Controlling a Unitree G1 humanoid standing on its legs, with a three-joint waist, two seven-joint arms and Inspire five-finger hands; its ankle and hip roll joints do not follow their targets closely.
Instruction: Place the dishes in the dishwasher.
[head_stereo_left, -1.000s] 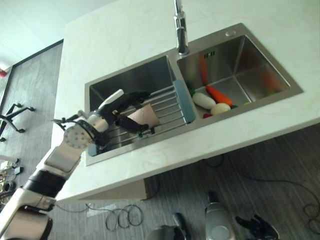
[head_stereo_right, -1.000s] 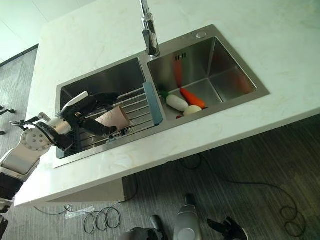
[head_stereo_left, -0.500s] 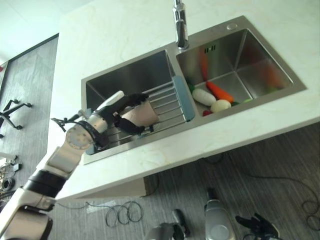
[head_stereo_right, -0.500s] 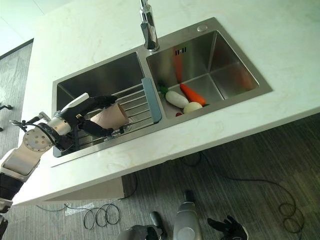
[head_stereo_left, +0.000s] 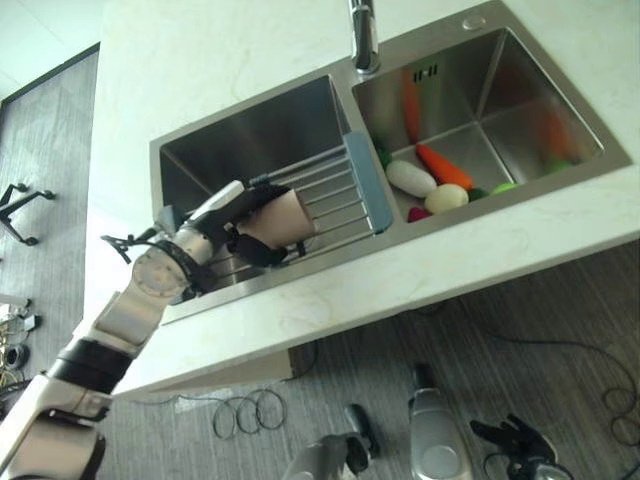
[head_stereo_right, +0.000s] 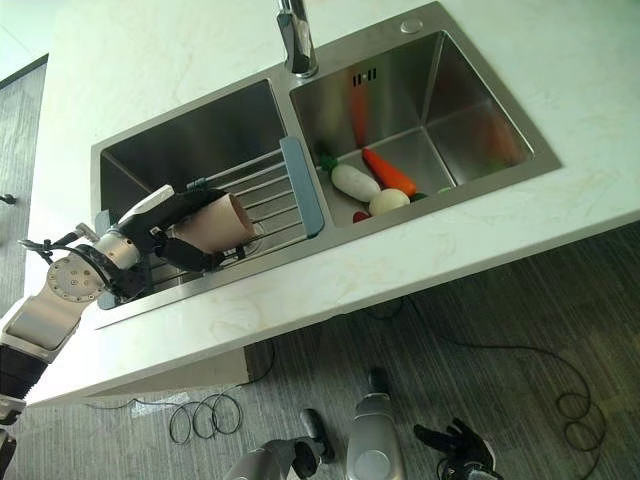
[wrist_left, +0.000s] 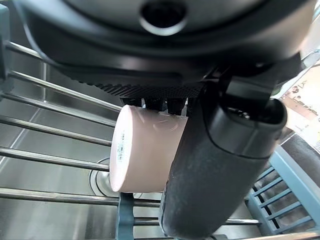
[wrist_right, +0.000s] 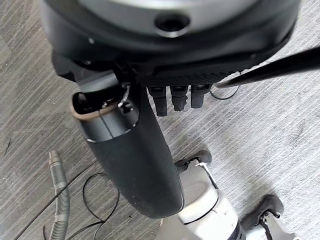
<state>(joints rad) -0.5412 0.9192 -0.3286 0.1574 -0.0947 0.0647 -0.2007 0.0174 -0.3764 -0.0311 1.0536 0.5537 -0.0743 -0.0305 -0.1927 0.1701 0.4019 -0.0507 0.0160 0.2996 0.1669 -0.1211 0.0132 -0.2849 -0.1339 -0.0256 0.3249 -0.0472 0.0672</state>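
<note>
A pinkish-beige cup (head_stereo_left: 283, 220) lies on its side in my left hand (head_stereo_left: 212, 235), just over the drying rack (head_stereo_left: 332, 196) that spans the left sink basin. The hand's fingers curl over the cup from the far side and the thumb (wrist_left: 215, 170) closes under it. From the left wrist view the cup (wrist_left: 145, 155) hangs above the rack's steel bars with its flat end turned outwards. My right hand (head_stereo_left: 515, 442) hangs low near the floor with relaxed fingers, holding nothing.
The steel double sink (head_stereo_left: 300, 272) is set into a pale stone counter (head_stereo_left: 200, 70), with a faucet (head_stereo_left: 362, 40) between the basins. The right basin holds a carrot (head_stereo_left: 445, 170), a white radish (head_stereo_left: 410, 180) and other vegetables. The counter's front edge runs below the sink.
The whole picture has shifted, so the camera moved. My left hand keeps the cup over the rack in nearly the same place. The right hand stays low.
</note>
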